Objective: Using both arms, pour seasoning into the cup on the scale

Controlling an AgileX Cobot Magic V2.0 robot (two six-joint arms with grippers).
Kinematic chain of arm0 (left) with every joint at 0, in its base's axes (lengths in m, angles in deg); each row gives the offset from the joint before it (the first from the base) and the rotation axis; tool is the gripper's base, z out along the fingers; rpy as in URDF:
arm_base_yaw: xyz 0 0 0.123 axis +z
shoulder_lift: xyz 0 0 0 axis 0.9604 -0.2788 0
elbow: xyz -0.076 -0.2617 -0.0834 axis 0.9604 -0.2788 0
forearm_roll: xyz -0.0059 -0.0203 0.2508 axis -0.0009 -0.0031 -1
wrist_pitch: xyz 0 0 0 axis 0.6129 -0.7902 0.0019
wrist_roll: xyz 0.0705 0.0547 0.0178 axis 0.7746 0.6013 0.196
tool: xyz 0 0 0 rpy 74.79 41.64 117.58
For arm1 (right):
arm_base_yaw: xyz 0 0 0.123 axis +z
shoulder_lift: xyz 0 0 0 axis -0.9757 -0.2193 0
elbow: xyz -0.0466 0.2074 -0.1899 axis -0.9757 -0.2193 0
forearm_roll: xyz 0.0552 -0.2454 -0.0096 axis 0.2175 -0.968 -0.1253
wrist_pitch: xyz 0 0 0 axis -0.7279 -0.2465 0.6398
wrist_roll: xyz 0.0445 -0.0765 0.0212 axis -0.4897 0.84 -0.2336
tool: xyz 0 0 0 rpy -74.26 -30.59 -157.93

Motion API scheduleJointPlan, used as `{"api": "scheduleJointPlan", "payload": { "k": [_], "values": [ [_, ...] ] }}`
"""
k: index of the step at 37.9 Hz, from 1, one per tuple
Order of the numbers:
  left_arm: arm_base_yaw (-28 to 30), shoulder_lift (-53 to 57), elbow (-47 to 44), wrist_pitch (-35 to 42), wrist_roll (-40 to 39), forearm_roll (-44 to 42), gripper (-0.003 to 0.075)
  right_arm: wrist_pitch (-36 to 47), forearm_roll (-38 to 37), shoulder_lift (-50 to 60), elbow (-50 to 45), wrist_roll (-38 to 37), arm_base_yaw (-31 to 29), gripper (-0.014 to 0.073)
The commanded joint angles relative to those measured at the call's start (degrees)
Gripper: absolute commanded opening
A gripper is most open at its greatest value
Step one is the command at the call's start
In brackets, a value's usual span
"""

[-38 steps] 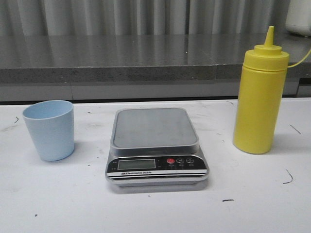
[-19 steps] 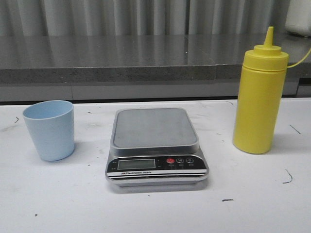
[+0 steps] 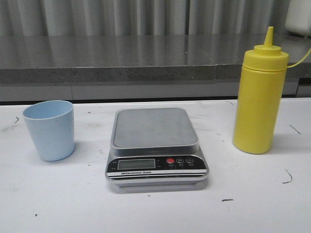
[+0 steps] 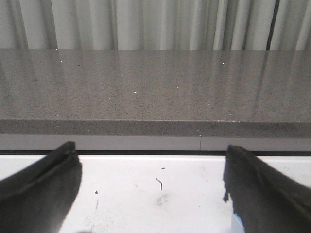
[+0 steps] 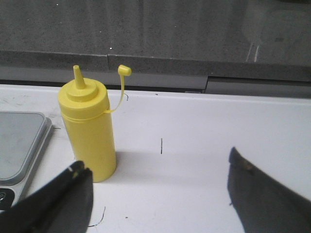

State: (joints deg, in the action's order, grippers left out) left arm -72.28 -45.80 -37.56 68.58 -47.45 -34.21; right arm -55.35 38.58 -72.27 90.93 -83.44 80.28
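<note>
The pale blue cup stands upright on the white table, left of the scale. The scale's steel platform is bare. The yellow seasoning bottle stands upright to the right of the scale, its small nozzle cap hanging off on a tether. Neither gripper shows in the front view. In the left wrist view my left gripper is open and empty over bare table, with a sliver of the cup by one finger. In the right wrist view my right gripper is open and empty, the bottle just beyond one finger.
A grey speckled counter ledge runs along the back of the table, with a curtain behind it. The scale's corner shows beside the bottle in the right wrist view. The white table carries a few dark scuff marks.
</note>
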Motion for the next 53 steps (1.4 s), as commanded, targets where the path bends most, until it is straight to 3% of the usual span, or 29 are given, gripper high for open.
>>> {"api": "scheduleJointPlan", "payload": {
  "k": [1,5,21,29,41,48,53],
  "values": [
    [0.07,-1.03,2.25,6.99,-0.87,2.34,0.0659,4.85,-0.62,-0.82,2.14,0.11,-0.30,0.0652],
    [-1.32,-6.01,4.30,7.30,-0.87,2.72,0.0659,4.96,-0.62,-0.82,2.14,0.11,-0.30,0.0652],
    [-19.90,-37.73,25.92,-10.07,4.55,2.49,0.0659,5.30,-0.62,-0.82,2.14,0.11,-0.30,0.0652],
    [-26.20,-49.91,34.95,-15.73,4.55,0.17,0.0659,5.30,-0.62,-0.82,2.14,0.11,-0.30,0.0652],
    [-28.34,-66.46,47.27,-31.19,4.55,-0.79,0.0659,5.30,-0.62,-0.82,2.14,0.11,-0.30,0.0652],
    [-28.34,-73.62,50.64,-34.29,4.55,-1.10,0.0652,5.30,-0.62,-0.82,2.14,0.11,-0.30,0.0652],
    [-28.34,-77.37,51.42,-34.53,4.55,-1.81,0.0599,5.30,-0.62,-0.82,2.14,0.11,-0.30,0.0652]
  ]
}}
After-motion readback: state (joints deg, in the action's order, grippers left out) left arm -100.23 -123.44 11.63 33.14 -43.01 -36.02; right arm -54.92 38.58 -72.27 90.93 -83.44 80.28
